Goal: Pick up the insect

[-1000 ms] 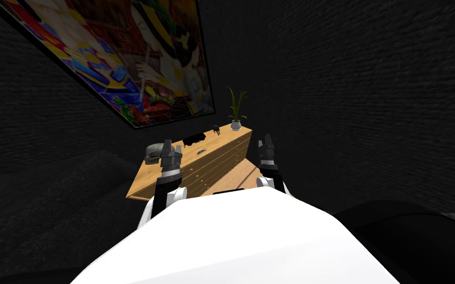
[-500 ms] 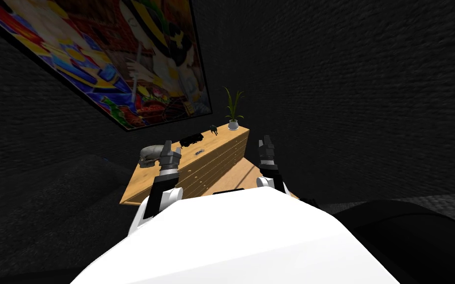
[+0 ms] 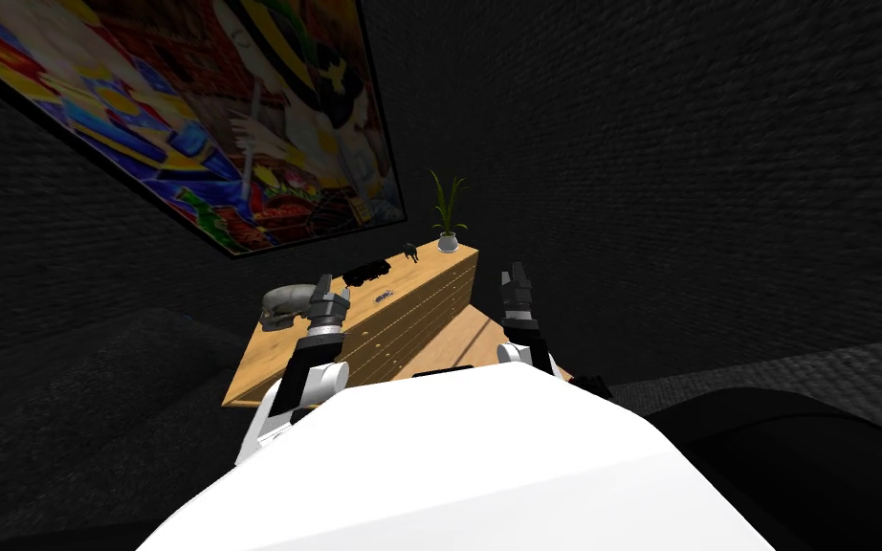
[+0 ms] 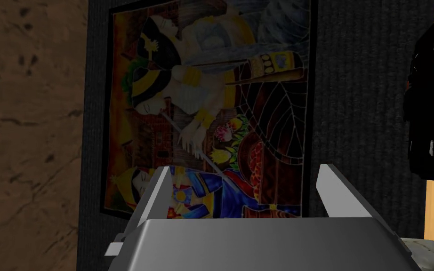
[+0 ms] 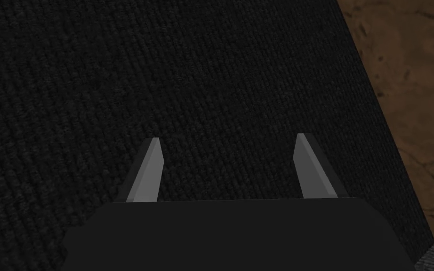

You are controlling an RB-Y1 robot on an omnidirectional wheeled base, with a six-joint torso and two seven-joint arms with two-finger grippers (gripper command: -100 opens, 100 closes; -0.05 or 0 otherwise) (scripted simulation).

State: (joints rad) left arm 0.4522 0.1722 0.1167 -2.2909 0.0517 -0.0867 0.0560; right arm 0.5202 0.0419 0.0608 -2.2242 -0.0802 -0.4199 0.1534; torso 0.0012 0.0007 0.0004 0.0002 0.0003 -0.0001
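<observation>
On the smooth top of the wooden dresser (image 3: 427, 311), the insect (image 3: 411, 252) stands well apart from both hands.
It is a tiny greyish legged shape near the dresser's front edge. A rounded grey lump (image 3: 283, 306) lies beside the left hand (image 3: 332, 284). The left and right hand (image 3: 516, 274) each hold their thin blade fingers wide apart.
</observation>
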